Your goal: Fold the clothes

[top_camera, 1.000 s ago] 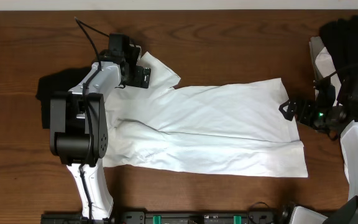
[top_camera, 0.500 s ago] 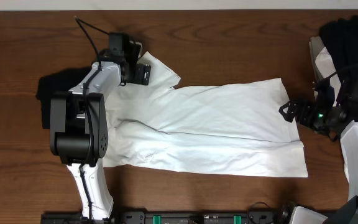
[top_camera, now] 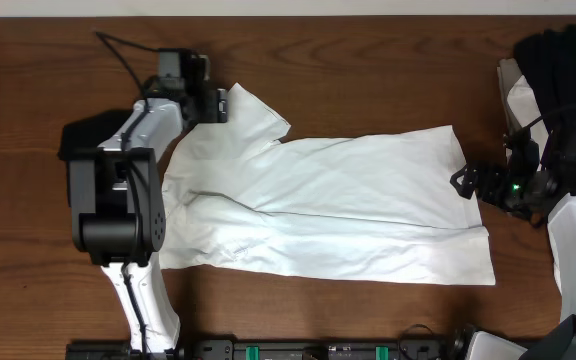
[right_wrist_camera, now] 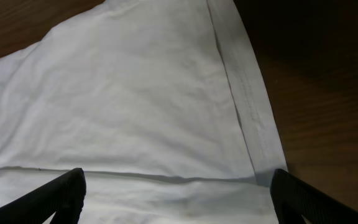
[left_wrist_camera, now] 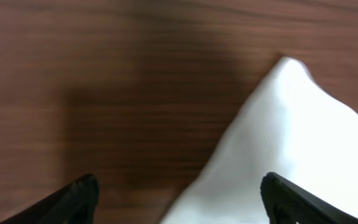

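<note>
The white T-shirt point(top_camera: 348, 210) is spread flat along the middle of the bench point(top_camera: 368, 60), its length running left to right, with a long crease along it. One short sleeve point(top_camera: 253, 112) is pointed toward the far left corner. In the left wrist view its tip point(left_wrist_camera: 291, 124) is seen beyond the left fingers point(top_camera: 220, 103), which are held wide apart and clamped on nothing. The hem point(right_wrist_camera: 244, 99) is laid at the right end, where the right fingers point(top_camera: 462, 180) are likewise held apart over its stitched edge, with nothing gripped. A black garment point(top_camera: 83, 140) is partly covered by the left arm beside the shirt. At the far right edge, a second black garment point(top_camera: 558, 60) is draped over white cloth point(top_camera: 516, 90).
</note>
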Tool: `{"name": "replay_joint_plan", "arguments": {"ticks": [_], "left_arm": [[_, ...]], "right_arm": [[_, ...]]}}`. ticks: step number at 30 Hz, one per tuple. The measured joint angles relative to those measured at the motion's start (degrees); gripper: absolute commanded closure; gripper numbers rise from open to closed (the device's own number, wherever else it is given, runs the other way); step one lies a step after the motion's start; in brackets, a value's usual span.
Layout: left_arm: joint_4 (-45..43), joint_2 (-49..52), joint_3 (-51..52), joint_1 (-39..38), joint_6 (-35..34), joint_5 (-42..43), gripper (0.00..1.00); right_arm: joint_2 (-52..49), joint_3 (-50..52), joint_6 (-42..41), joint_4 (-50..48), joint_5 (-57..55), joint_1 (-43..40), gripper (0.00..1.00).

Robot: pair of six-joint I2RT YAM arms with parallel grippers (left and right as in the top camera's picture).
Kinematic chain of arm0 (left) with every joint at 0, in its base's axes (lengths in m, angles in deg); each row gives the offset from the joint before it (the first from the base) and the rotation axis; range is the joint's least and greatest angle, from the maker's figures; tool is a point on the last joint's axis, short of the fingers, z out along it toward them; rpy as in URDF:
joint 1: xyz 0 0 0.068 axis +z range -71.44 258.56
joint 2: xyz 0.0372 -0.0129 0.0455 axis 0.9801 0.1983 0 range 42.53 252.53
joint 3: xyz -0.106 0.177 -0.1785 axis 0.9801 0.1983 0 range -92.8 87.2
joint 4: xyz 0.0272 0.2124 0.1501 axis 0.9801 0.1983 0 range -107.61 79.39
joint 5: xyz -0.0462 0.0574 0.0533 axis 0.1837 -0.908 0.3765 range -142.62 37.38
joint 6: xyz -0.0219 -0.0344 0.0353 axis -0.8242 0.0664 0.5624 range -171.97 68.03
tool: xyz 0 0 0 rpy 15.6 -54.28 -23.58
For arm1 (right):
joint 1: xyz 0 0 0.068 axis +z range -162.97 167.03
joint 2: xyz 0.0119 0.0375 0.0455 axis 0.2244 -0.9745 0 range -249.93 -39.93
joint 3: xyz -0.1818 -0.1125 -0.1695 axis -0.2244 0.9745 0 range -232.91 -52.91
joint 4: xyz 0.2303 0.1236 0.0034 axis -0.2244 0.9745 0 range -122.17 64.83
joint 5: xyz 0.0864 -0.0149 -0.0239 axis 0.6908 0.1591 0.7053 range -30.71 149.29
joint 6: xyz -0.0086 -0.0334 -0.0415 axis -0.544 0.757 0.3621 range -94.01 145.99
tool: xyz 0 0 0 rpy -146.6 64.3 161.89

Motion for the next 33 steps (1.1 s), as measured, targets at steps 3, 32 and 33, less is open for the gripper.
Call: {"name": "replay_joint_plan", "arguments": {"ticks": [3, 32, 33], "left_arm": [[1.2, 0.0, 0.0, 1.5, -1.9, 0.4, 0.19], [9.9, 0.9, -1.0, -0.1, -1.8, 4.9, 0.81], [9.9, 0.9, -0.9, -0.1, -1.8, 4.9, 0.89]], "right_arm": [[0.0, 0.0, 0.0, 0.0, -0.2, 0.0, 0.07], [0.0, 0.0, 0.0, 0.2, -0.5, 0.0, 0.08], [0.0, 0.0, 0.0, 0.2, -0.5, 0.0, 0.08]]}}
